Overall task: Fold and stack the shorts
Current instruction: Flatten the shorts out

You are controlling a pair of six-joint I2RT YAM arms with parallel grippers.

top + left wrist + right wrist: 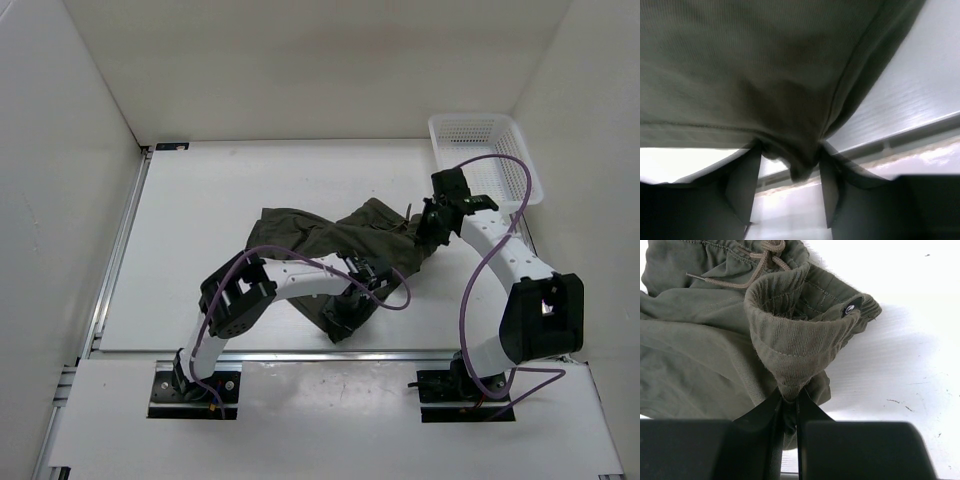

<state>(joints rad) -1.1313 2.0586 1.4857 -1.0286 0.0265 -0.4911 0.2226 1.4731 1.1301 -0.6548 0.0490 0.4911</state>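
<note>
Shorts [300, 235] lie bunched up in the middle of the desk [200, 190], with a white basket [485, 150] at 2 o'clock. From the left wrist, the left jaws close on a fold of green cloth. From the right wrist, the right jaws pinch the waistband, and the tan string [740, 275] lies at 11 o'clock.

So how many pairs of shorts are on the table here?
1. The shorts lie crumpled mid-table, held by the right gripper as the left gripper closes on them; another could hide beneath.
</note>
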